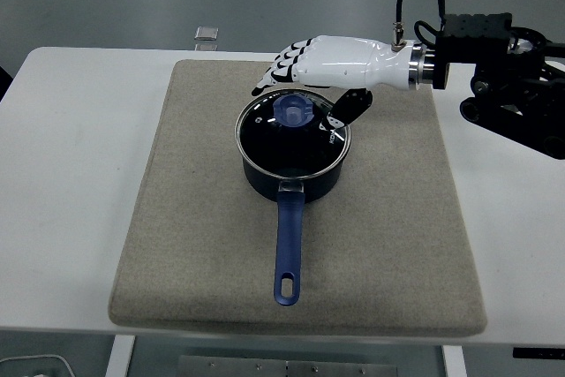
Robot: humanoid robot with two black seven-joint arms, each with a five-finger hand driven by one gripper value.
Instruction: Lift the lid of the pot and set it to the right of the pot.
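Note:
A dark blue pot [292, 176] stands on the beige mat, its long blue handle [288, 249] pointing toward the near edge. A glass lid [292, 136] with a blue knob [293, 109] sits on the pot. My right hand [305, 94], white with black joints, hovers over the far side of the lid. Its fingers [275, 71] stretch out past the knob to the left, and the thumb hangs down to the knob's right. The hand is open and holds nothing. My left arm is out of view.
The beige mat [203, 245] covers most of the white table [71, 174]. A small clear object [207, 34] lies at the table's far edge. My right arm's black forearm [503, 68] reaches in from the right.

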